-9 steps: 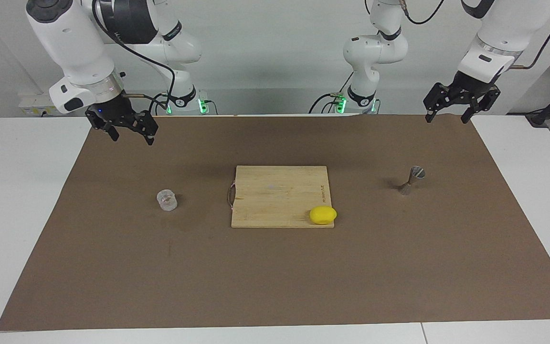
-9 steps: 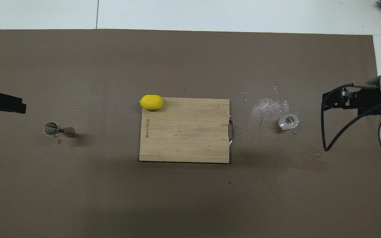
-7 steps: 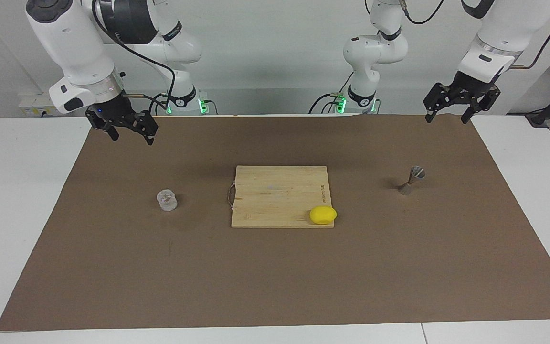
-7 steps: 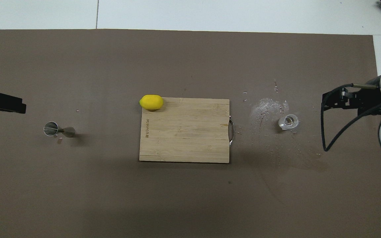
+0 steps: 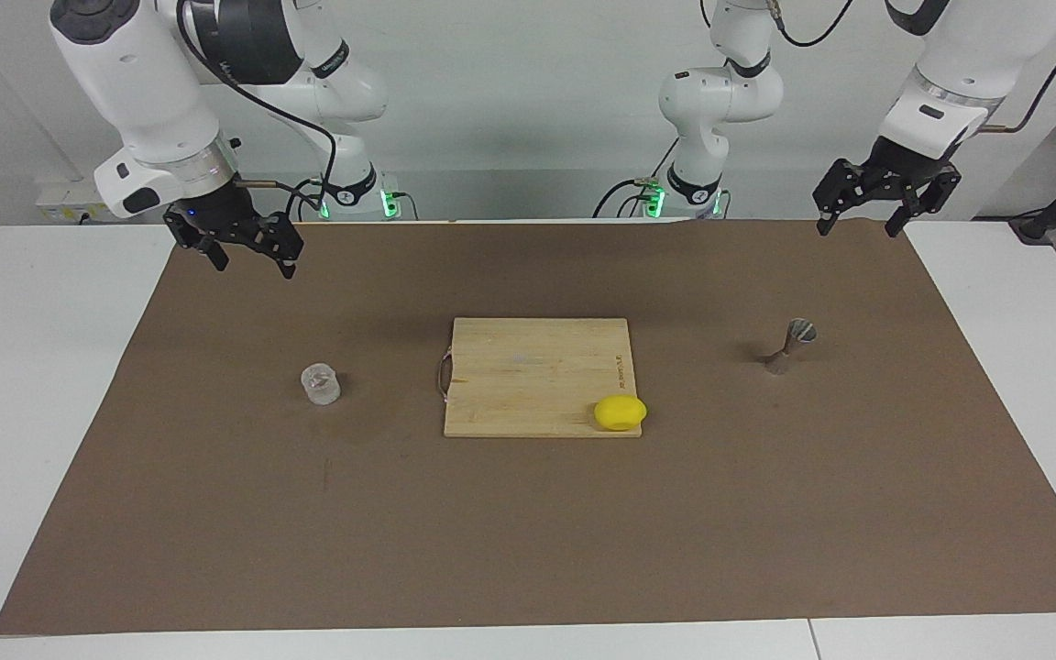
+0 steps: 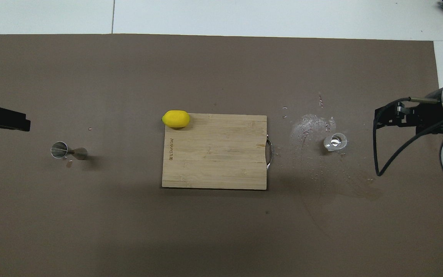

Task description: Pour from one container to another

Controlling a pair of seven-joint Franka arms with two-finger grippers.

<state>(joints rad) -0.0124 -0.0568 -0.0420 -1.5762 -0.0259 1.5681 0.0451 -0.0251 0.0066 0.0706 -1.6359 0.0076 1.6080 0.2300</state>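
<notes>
The clear glass tumbler [image 5: 319, 383] stands on the brown mat toward the right arm's end; it also shows in the overhead view [image 6: 335, 141]. The silver hourglass jigger [image 5: 789, 345] stands on the mat toward the left arm's end, and shows in the overhead view [image 6: 67, 151]. My right gripper [image 5: 253, 264] is open and empty, raised over the mat's edge, apart from the tumbler; it also shows in the overhead view [image 6: 398, 115]. My left gripper [image 5: 858, 227] is open and empty, raised over the mat's corner, apart from the jigger; it also shows in the overhead view [image 6: 4, 120].
A wooden cutting board [image 5: 528, 367] with a metal handle lies mid-mat between the two containers. A yellow lemon [image 5: 620, 412] rests on its corner farther from the robots, toward the left arm's end. A wet patch with droplets [image 6: 310, 127] spreads on the mat around the tumbler.
</notes>
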